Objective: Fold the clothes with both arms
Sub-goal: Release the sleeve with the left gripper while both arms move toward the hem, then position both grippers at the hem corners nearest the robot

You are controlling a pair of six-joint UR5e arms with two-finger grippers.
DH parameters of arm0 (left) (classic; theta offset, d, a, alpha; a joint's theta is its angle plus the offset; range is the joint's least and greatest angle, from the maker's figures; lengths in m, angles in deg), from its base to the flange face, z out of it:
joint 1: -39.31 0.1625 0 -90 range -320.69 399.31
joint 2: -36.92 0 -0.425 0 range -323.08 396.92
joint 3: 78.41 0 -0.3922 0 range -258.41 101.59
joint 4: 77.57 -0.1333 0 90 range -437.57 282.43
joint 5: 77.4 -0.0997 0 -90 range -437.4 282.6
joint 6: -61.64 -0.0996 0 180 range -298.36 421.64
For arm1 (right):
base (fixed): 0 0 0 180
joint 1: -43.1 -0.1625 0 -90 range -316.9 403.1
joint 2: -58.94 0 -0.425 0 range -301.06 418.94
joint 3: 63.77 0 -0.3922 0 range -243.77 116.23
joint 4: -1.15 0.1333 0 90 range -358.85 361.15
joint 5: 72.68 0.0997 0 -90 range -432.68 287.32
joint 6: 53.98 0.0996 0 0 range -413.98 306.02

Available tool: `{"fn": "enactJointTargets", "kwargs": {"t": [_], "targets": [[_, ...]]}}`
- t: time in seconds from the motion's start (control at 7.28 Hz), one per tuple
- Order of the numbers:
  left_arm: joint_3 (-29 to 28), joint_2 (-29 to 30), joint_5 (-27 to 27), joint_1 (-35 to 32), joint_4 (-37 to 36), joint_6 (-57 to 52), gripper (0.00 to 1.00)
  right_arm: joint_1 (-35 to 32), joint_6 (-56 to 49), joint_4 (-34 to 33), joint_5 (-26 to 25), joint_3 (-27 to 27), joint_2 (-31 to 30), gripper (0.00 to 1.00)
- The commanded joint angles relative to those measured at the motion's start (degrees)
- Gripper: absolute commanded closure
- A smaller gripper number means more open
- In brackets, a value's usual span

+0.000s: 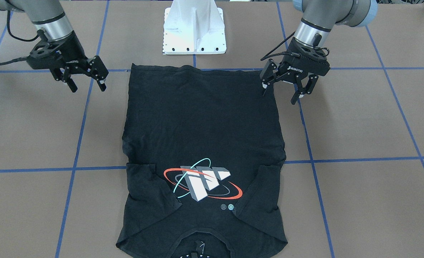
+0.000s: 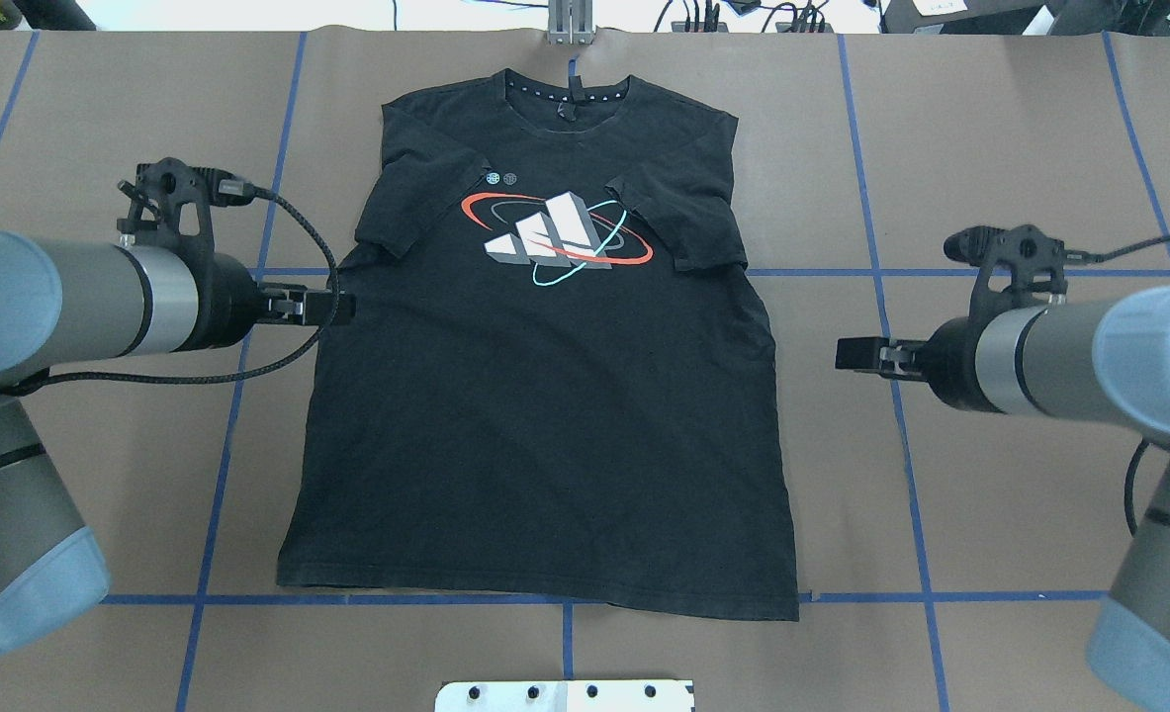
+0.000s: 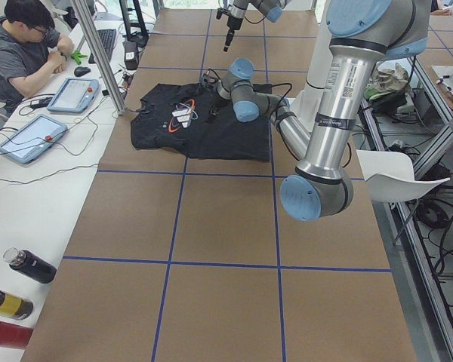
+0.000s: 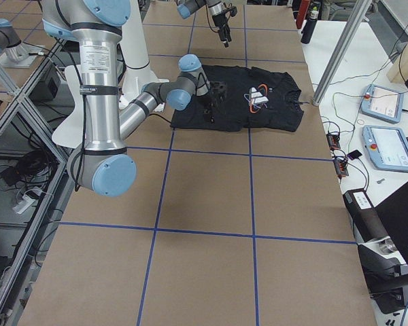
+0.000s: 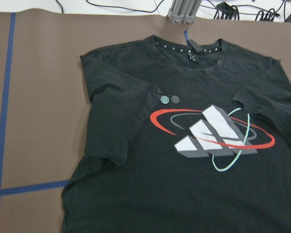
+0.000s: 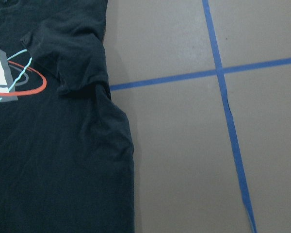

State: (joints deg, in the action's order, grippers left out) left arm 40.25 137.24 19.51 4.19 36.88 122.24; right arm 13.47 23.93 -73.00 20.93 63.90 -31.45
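We hold the left gripper [image 1: 279, 94] and right gripper [image 1: 88, 87] spread apart beside the T-shirt [image 1: 201, 122], open and empty

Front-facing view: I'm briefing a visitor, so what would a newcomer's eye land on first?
The black T-shirt lies flat on the table, sleeves folded in, its white, red and teal logo bright on the chest. The left gripper and right gripper hang open on either side of it, neither holding cloth.

The table [image 2: 990, 148] is seen steeply from both long sides and obliquely from both ends; the T-shirt [image 2: 545, 425] is shared by all views, nearest from the wrists.
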Motion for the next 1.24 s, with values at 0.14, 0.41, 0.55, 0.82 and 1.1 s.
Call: {"fn": "enactJointTargets", "kwargs": {"t": [0.14, 0.41, 0.55, 0.82, 1.1], "targets": [[2.19, -9.42, -7.31, 12.66, 3.48, 8.27, 0.0, 17.97, 11.01, -0.12, -15.7, 4.77, -7.51, 0.0], [2.02, -13.21, -11.9, 20.5, 3.76, 15.3, 0.0, 22.67, 14.1, -0.12, -20.56, 4.77, -7.35, 0.0], [1.75, -13.31, -12.17, 22.71, 3.76, 17.16, 0.0, 22.77, 14.11, -0.12, -20.75, 4.77, -7.17, 0.0], [1.31, -13.31, -12.09, 25.36, 3.76, 18.5, 0.03, 22.85, 14.11, -0.03, -20.84, 4.86, -7.08, 0.0], [0.62, -13.31, -11.83, 25.54, 3.76, 18.5, 0.27, 22.94, 14.02, -0.03, -20.84, 4.86, -6.99, 0.0]]}}
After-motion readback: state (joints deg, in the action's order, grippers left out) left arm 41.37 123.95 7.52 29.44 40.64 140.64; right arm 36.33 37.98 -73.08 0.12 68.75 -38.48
